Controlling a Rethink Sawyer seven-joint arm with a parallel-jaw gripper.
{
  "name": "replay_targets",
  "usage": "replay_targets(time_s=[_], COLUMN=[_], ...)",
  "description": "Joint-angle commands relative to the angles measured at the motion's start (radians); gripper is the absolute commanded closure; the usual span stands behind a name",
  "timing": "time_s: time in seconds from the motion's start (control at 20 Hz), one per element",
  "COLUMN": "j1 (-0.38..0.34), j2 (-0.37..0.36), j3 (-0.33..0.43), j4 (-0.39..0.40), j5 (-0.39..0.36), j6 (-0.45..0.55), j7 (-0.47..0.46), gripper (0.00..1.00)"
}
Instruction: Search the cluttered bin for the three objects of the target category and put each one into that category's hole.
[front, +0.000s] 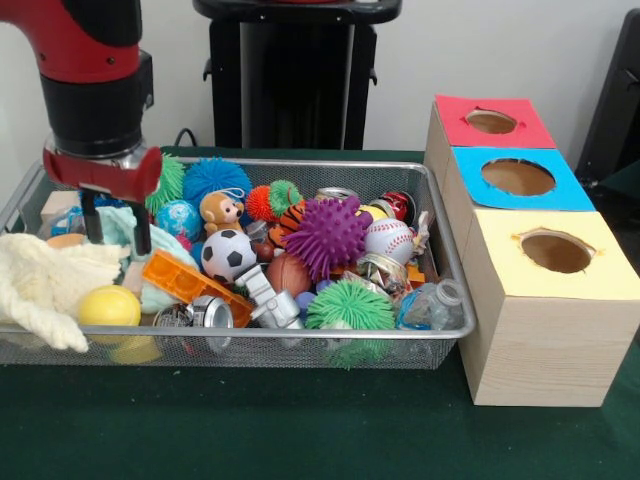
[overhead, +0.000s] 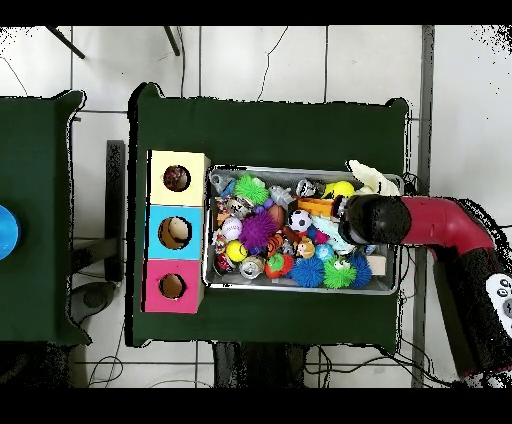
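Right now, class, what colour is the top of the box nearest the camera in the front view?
Yellow box top, best in the front view.

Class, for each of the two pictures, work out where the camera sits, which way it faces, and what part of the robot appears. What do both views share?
Front view: across the table, facing the mesh bin; the red arm and gripper hang over its left end.
Overhead view: above, looking straight down; the arm enters from the right over the bin.
Shared: bin, purple spiky ball, three-holed box.

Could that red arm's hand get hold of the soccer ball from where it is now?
Probably yes. The soccer ball lies on top of the heap with nothing covering it, and the hand hangs open just beside it in the bin.
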Motion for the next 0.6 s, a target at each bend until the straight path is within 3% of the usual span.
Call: replay_targets(time_s=[0.05, 0.6], j1=[0.019, 0.01], j2=[0.102, 0.113], j3=[-0.02, -0.009], j4=[-0.04, -0.019], j5=[-0.073, -0.117], j6=[-0.014, -0.067], j7=[-0.174, -0.188], gripper=[0.0, 0.0])
